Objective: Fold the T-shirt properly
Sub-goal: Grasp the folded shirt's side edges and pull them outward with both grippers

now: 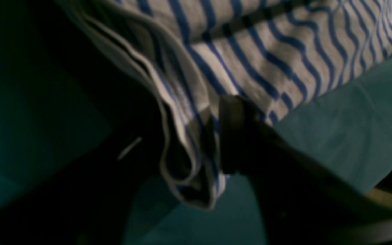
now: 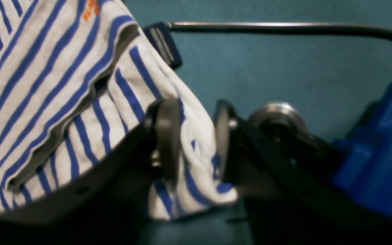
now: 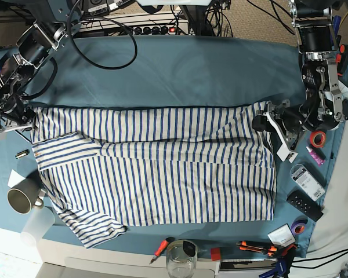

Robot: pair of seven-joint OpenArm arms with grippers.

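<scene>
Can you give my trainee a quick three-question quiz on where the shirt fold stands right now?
1. True or false: the T-shirt lies spread on the teal cloth, with its far edge folded over along its length.
2. What sits between the right gripper fingers? A) bunched shirt fabric B) a mug C) nothing
3. Fill in: in the base view, the left gripper is at the shirt's ____ end.

Key:
1. True
2. A
3. right
</scene>
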